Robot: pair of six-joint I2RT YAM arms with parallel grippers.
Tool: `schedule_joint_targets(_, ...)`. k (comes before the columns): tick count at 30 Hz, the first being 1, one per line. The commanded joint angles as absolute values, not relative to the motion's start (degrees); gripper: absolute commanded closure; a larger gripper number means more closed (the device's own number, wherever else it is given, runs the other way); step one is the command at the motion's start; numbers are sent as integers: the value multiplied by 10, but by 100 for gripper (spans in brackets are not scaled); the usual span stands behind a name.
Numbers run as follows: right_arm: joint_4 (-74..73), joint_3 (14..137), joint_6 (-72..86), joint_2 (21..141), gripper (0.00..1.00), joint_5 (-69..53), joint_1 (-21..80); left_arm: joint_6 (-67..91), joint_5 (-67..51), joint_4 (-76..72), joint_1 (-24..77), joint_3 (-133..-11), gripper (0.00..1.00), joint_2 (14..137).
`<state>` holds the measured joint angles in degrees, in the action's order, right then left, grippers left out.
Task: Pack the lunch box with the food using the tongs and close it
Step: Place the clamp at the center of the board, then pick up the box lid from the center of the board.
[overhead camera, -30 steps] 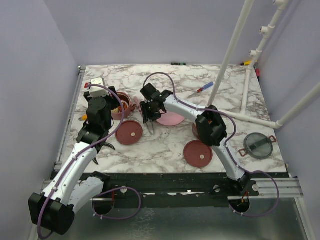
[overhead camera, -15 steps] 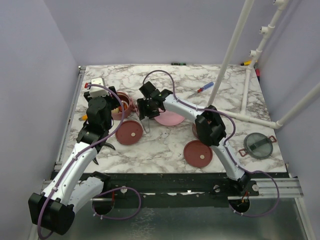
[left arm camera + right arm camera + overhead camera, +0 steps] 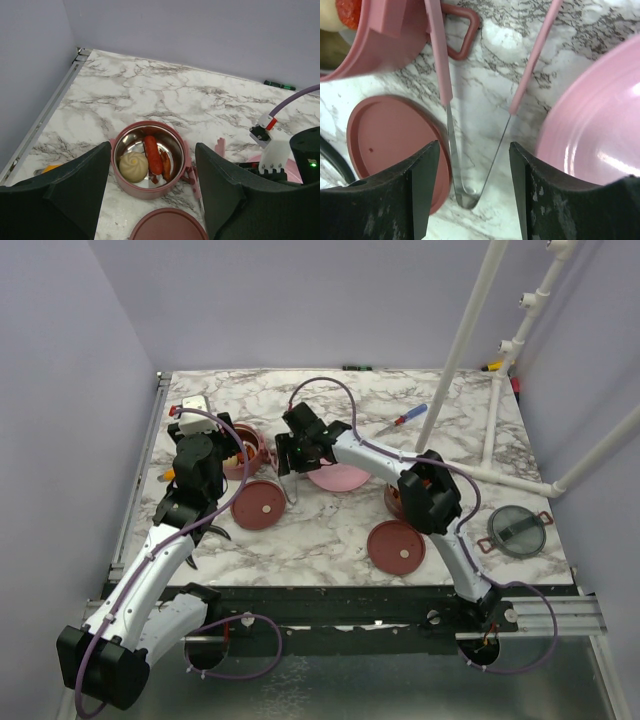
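Note:
One lunch box bowl (image 3: 146, 186) stands on the marble with food in it: a cream bun (image 3: 133, 166), a red sausage (image 3: 153, 155) and dark bits. My left gripper (image 3: 152, 146) hovers open, high above the table. The pink tongs (image 3: 451, 135) lie on the table, arms spread, their joined end between the fingers of my right gripper (image 3: 473, 145). That gripper is open and touches neither arm. A maroon disc lid (image 3: 390, 140) lies beside them. From above, the tongs (image 3: 289, 486) lie between this lid (image 3: 258, 504) and the pink plate (image 3: 340, 478).
A second disc lid (image 3: 396, 546) lies near the front edge, the clear grey top lid (image 3: 517, 531) at the right. A red-and-blue screwdriver (image 3: 402, 420) lies at the back. White pipes (image 3: 470, 330) rise on the right. My right arm hides what lies behind it.
My right gripper has opened and let go of the tongs, which have sprung apart on the table. It moved slightly back. The left arm has not moved.

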<state>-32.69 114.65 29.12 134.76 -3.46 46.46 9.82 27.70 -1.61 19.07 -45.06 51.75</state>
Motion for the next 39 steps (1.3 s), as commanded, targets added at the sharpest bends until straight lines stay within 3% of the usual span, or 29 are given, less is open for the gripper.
schedule_joint_targets(1,-257,1095,276,1259,37,-3,468,98,272,-23,186,-447,30,510)
schedule_joint_targets(7,-267,1073,233,1203,34,40,468,101,261,-24,186,-447,30,514)
schedule_joint_targets(14,-246,955,191,1070,26,121,468,105,217,-24,200,-450,31,532)
schedule_joint_targets(18,-243,877,183,978,10,179,462,134,189,-24,227,-456,32,551)
schedule_joint_targets(20,-249,841,193,928,6,196,451,163,169,-25,236,-451,33,559)
schedule_joint_targets(26,-302,730,215,781,3,249,436,235,171,-30,298,-415,35,571)
schedule_joint_targets(31,-400,660,274,661,7,264,432,294,148,-77,377,-382,35,623)
schedule_joint_targets(36,-464,599,326,602,8,309,417,321,132,-120,476,-396,35,711)
schedule_joint_targets(39,-429,564,327,573,8,311,395,333,93,-154,513,-406,35,753)
